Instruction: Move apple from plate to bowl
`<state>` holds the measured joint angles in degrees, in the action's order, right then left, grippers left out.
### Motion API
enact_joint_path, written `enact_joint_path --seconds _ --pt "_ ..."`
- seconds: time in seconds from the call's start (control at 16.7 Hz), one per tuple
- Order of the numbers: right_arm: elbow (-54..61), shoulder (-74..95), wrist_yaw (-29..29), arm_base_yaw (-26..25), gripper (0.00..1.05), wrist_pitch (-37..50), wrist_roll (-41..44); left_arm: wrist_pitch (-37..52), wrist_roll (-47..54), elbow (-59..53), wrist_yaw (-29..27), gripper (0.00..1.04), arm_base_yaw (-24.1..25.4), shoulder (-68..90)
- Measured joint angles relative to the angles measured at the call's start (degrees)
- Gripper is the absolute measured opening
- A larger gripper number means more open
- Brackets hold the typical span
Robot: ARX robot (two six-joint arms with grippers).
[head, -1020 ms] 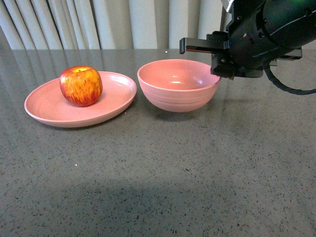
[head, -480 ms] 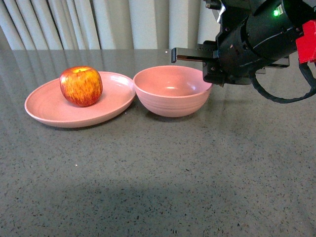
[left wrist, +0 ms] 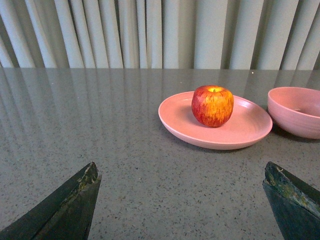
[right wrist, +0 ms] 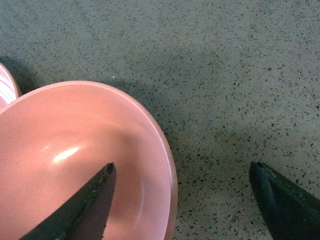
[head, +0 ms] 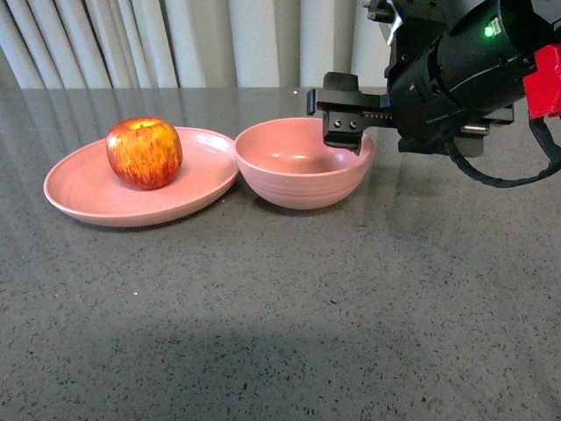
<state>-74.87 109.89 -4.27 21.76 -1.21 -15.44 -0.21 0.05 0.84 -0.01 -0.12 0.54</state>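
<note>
The red, yellow-streaked apple (head: 144, 153) (left wrist: 212, 105) stands upright on the shallow pink plate (head: 88, 189) (left wrist: 175, 112). The deep pink bowl (head: 302, 180) (left wrist: 295, 112) (right wrist: 60, 145) sits right of the plate, its rim against the plate's edge, with nothing in it. My right gripper (head: 351, 132) (right wrist: 182, 167) is open and straddles the bowl's right rim, one finger inside and the other outside over the table. My left gripper (left wrist: 181, 170) is open and holds nothing, low over the table, well short of the plate; it does not show in the front view.
The grey speckled table (head: 280, 307) runs back to pale curtains (head: 131, 39). The right arm's black body and cable (head: 473, 79) hang over the table just right of the bowl. A sliver of the plate (right wrist: 5, 85) shows in the right wrist view.
The bowl has slid left until it meets the plate. My right gripper has moved left with it and lowered, one finger now inside the bowl. Apple and plate have not moved.
</note>
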Motion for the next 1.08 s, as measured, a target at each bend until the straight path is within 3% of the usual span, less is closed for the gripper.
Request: enact_joint_path --seconds 0.06,0.84,1.08 --pt "0.5 -1.3 0.5 0.0 0.99 -0.2 -0.1 0.0 0.0 0.0 0.0 0.98 0.0 0.0" --pt "7.5 -15.0 3.3 -2.6 0.98 5.5 -0.6 0.0 0.0 0.0 0.0 0.98 0.0 0.0" --pt "22.6 -36.4 3.4 -6.5 0.98 15.7 0.5 0.0 0.0 0.0 0.0 0.98 0.0 0.0"
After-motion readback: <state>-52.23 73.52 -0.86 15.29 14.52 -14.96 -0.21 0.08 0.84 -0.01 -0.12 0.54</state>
